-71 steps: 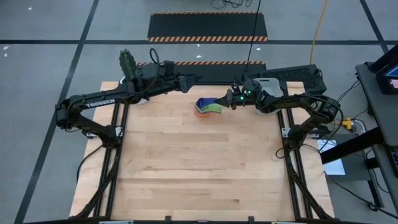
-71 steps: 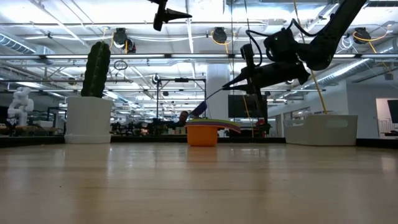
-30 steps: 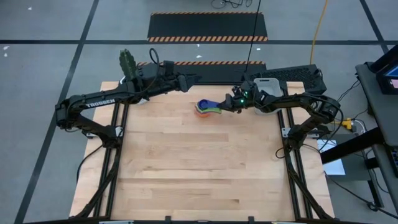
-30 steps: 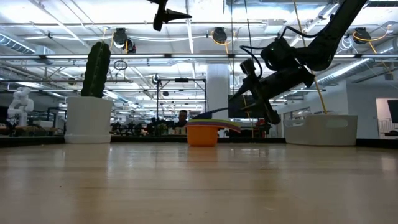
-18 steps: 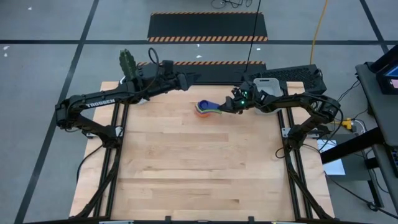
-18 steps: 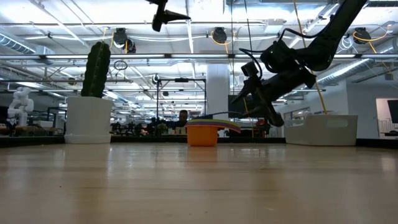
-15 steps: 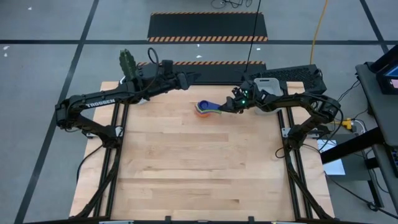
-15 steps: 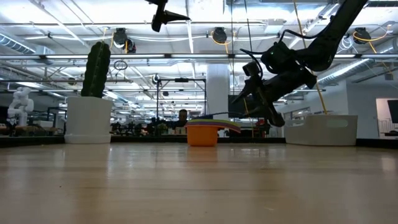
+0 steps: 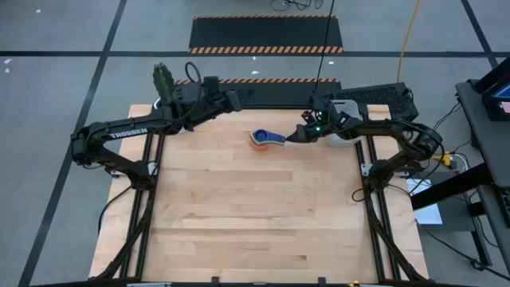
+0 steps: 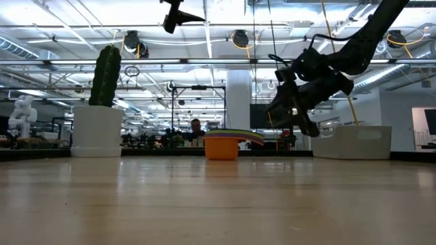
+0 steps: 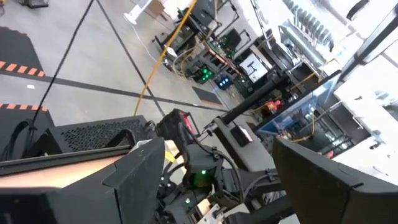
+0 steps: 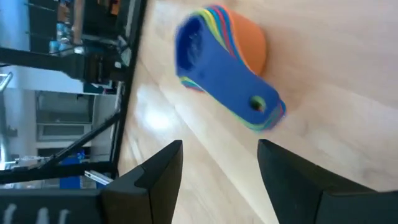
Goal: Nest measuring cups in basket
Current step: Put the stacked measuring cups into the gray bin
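Note:
The measuring cups (image 9: 267, 139) stand nested in one stack on the table's far middle. The orange bowl (image 12: 249, 46) is at the bottom and the dark blue cup (image 12: 217, 68) on top, and the handles point toward my right gripper. My right gripper (image 9: 296, 135) is open just right of the handles and slants down, touching nothing (image 12: 217, 186). The basket (image 10: 352, 141) stands at the far right, partly hidden under my right arm in the high view. My left gripper (image 9: 239, 97) hangs open high over the far edge, with nothing between its fingers (image 11: 217, 186).
A white pot with a cactus (image 10: 97, 129) stands at the table's far left corner (image 9: 163, 80). Bare wooden table (image 9: 255, 215) stretches from the stack to the near edge.
My right gripper has drawn back from the cups' handles toward the table's right edge and rolled a little. The stack of cups has stayed where it was on the table.

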